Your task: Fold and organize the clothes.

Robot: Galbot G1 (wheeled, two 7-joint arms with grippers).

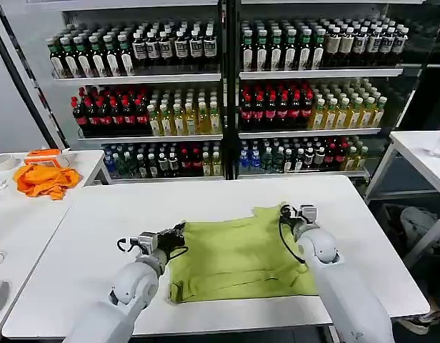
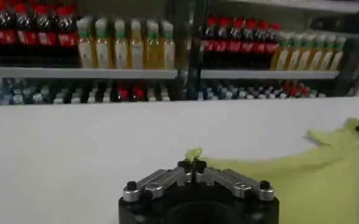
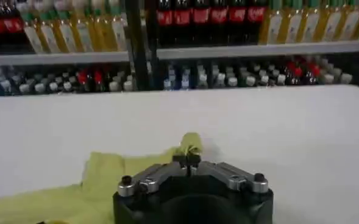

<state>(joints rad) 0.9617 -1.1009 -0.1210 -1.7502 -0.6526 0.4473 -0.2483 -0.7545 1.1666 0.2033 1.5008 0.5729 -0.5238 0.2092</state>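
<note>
- Nearest the head camera are the two arms. The left gripper (image 1: 178, 231) is pinched on the left far corner of the T-shirt (image 1: 238, 257), and the right gripper (image 1: 286, 211) is pinched on the right far corner. In each wrist view the fingers are closed together with a tuft of yellow-green cloth held between them.
- The T-shirt lies partly folded on the white table (image 1: 206, 196), near the front edge and a little right of the middle, its near hem bunched at about 6 o'clock.
- I judge the step in hand to be a spread: pull the two held corners apart to straighten the far edge and lay them down there.
- To do it well, lift both corners evenly and only slightly, keep the span between the grippers taut so that the cloth does not sag or twist, and lower them level before letting go.
- The thin pinches could slip; move slowly.
- Farther out, an orange cloth (image 1: 46, 179) lies on the side table at 10 o'clock, and shelves of bottles (image 1: 220, 93) stand at 12 o'clock.
</note>
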